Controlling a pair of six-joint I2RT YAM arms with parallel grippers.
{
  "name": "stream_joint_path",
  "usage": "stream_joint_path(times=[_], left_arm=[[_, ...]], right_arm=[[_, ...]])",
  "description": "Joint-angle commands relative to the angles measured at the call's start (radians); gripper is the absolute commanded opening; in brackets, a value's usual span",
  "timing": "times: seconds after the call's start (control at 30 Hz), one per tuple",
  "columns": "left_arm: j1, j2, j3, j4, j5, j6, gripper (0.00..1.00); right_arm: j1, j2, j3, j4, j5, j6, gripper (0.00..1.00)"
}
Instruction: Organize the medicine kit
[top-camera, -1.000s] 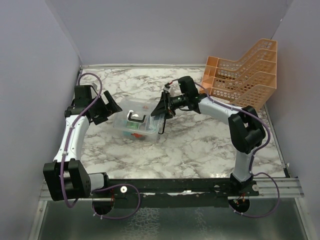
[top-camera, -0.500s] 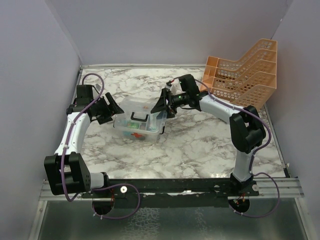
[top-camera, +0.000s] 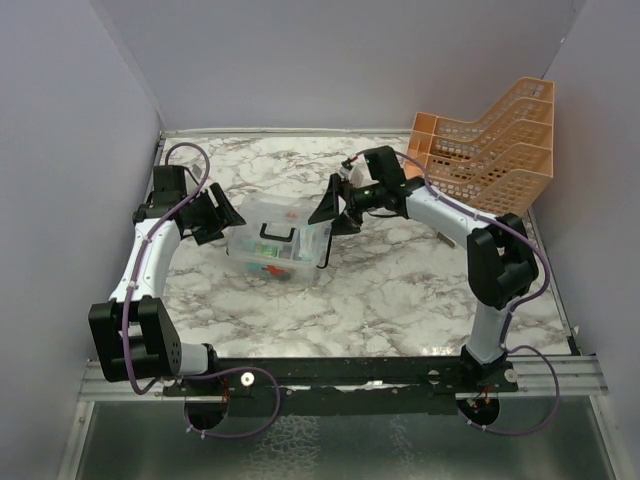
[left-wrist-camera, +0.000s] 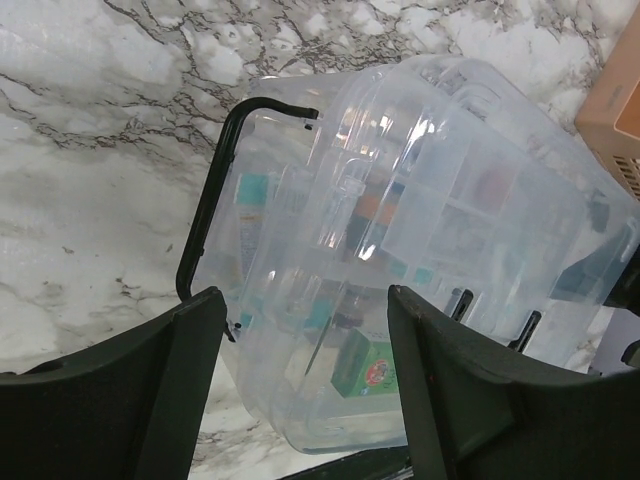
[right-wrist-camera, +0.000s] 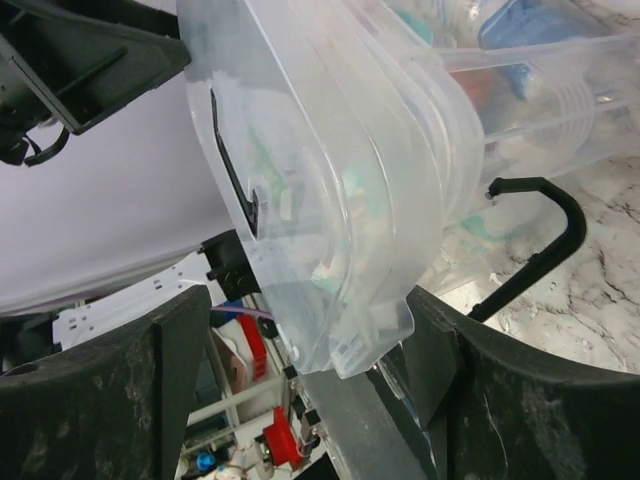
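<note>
**Medicine kit flanked by two released hands**

The clear medicine kit is seen on the marble counter, left of centre, with its black handle on top. The left hand is held released just beside its left end. The right hand is spread wide at its right end, nothing being gripped. An orange mesh rack is set at the back right.

Left gripper is hovering just left of the medicine kit, jaws apart. Right gripper is reaching in at kit's right end, jaws spread wide, arm bending inward.
</note>
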Motion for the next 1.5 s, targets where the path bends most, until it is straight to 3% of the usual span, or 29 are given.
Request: stream_joint_path(times=[0.0,0.3,0.63,0.77,0.97,1.17,1.33,1.47], left_arm=[[0.012,0.027,0.029,-0.032,-0.049,0.038,0.67],[0.013,0.029,0.053,-0.032,-0.016,0.040,0.68],[0.015,-0.001,0.060,-0.043,0.002,0.033,0.69],[0.015,-0.025,0.044,-0.066,-0.031,0.048,0.57],[0.015,-0.057,-0.005,-0.109,-0.033,0.067,0.47],[0.016,-0.067,-0.043,-0.115,-0.092,0.062,0.43],[0.016,-0.069,0.031,-0.115,-0.078,0.066,0.58],[0.016,-0.072,0.079,-0.115,-0.093,0.072,0.64]], right_arm=[[-0.013,-0.039,-0.028,-0.047,0.076,-0.035,0.77],[-0.013,-0.034,-0.036,-0.070,0.106,-0.074,0.74],[-0.004,-0.041,-0.018,-0.146,0.154,-0.166,0.55],[0.009,-0.044,-0.027,-0.169,0.181,-0.195,0.48],[0.019,-0.062,-0.069,-0.170,0.192,-0.228,0.37],[0.021,-0.084,-0.071,-0.191,0.256,-0.261,0.37],[0.021,-0.146,-0.049,-0.181,0.332,-0.241,0.44],[0.021,-0.201,-0.064,-0.162,0.387,-0.236,0.50]])
